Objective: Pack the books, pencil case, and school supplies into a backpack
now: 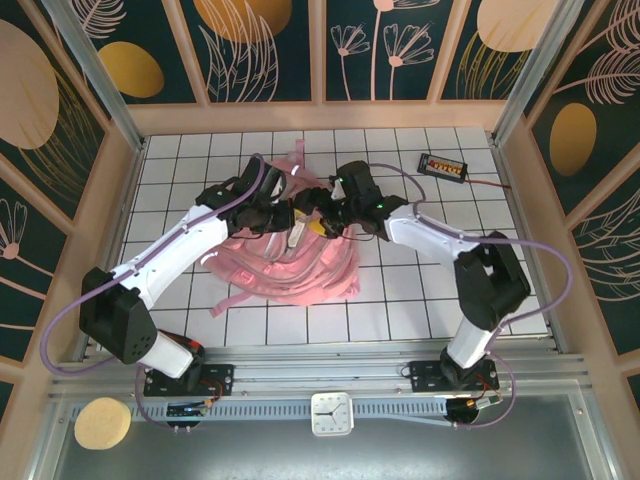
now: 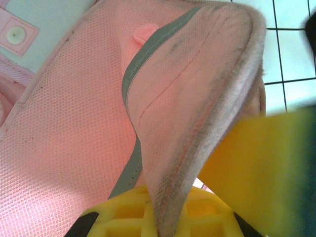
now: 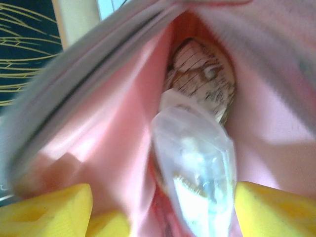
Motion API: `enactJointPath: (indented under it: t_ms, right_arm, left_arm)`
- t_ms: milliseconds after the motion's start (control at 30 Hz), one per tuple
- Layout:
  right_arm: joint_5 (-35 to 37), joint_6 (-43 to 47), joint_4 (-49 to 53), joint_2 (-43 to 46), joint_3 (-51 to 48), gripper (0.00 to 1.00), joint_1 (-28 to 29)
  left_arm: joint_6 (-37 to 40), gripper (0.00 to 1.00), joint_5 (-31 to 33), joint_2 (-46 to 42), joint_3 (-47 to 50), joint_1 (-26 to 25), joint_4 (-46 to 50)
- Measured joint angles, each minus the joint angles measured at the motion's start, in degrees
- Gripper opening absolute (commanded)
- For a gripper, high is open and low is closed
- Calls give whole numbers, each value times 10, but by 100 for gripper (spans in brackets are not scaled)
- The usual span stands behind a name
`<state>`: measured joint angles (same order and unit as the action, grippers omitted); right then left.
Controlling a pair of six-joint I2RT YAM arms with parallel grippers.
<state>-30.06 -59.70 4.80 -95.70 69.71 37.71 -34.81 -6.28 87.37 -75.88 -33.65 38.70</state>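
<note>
White tiles with dark grout lines cover the table point(image 1: 420, 290), hemmed by dark panels point(image 1: 265, 45) painted with gold and pink plants; at its middle lies the backpack point(image 1: 290, 270), soft and pink, the biggest thing we see; its long axis runs from the arm bases toward the far wall, with curved straps fanned out at the near end. Up close its outer cloth is a fine woven mesh crossed by a grey trim strip; the flap point(image 2: 197, 98) is smoother, with a grubby piped edge. The left gripper point(image 2: 168, 219) is clenched on that flap edge, which runs down between its yellow fingers point(image 2: 123, 212). Inside the backpack's mouth the lining is plain, glossy pink; the school supplies packet point(image 3: 197, 168), clear and white and crinkled, points lengthwise into the opening, with a blurred lined thing point(image 3: 202, 79) deeper in that we cannot identify. The right gripper point(image 3: 170, 210) stands released at the mouth, its fingers point(image 3: 276, 207) wide apart on either side of the packet. A small black device point(image 1: 442, 166) lies well apart, beyond the backpack's far right.
</note>
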Motion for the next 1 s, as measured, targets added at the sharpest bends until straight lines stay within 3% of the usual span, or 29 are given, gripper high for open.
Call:
enactJointPath:
  t_ms: [133,167,233,433,533,733,1000]
  right_arm:
    - [1,13,27,66,-2,77,-4]
    - [2,15,28,81,-5,77,-6]
    - [2,18,31,106,-16,77,-11]
    - [12,38,90,127,-21,76,-19]
    - [22,44,127,127,-21,76,-17]
    - [44,47,166,132,-27,70,15]
    - [76,54,205,80,30,68,99]
  left_arm:
    - [-1,4,-9,0,9,-1,-16]
    - [-2,9,-11,0,10,-1,-17]
    - [-2,30,-17,0,14,-1,-23]
    - [-17,62,-38,-36,35,-5,-37]
    - [-35,72,-36,-87,44,-5,-33]
    - [-97,79,-9,-236,115,0,-24]
    - [-204,73,-38,-332,315,83,-58]
